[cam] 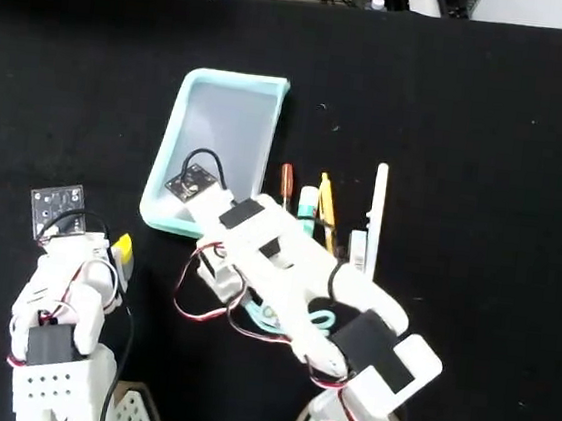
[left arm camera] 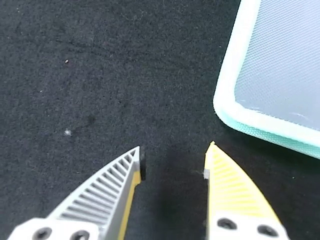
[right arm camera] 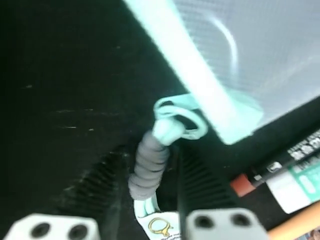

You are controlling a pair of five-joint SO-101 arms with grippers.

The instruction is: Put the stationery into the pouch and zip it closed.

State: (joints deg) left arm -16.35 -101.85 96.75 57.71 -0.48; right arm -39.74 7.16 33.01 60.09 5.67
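- Left arm (cam: 59,318) stands at the near-left of the black counter (cam: 489,142). Its gripper (left arm camera: 172,162) hangs low over bare cloth with one grey and one yellow finger spread apart, gripping nothing.
- A small square board (cam: 56,209) marked with dots is mounted on that arm's wrist, as part of its camera.
- Pouch (cam: 223,144), pale see-through mesh with a mint-green border, lies flat near the middle of the counter. It is tilted so that its far end leans to the right. In the left wrist view its rounded near corner sits just beyond the yellow finger, apart from it.
- Right arm (cam: 295,272) stretches from its base at the near-right, diagonally across the counter to the pouch's near edge.
- Right gripper (right arm camera: 150,152) sits at the pouch's corner with its dark fingers closed on a grey ribbed zip pull (right arm camera: 149,167). The pull's mint tip meets a mint ring (right arm camera: 186,120) fixed at that corner.
- Stationery lies outside the pouch, in a row on the counter just to its right: a brown-handled pen (cam: 287,184), a teal pen (cam: 307,205), a yellow pen (cam: 326,205) and a long white stick (cam: 377,211). All point roughly away from the arms, and their near ends run under the right arm.
- Mint loops (cam: 322,320), seemingly scissor handles, show on the counter beneath the right arm; the rest is hidden.
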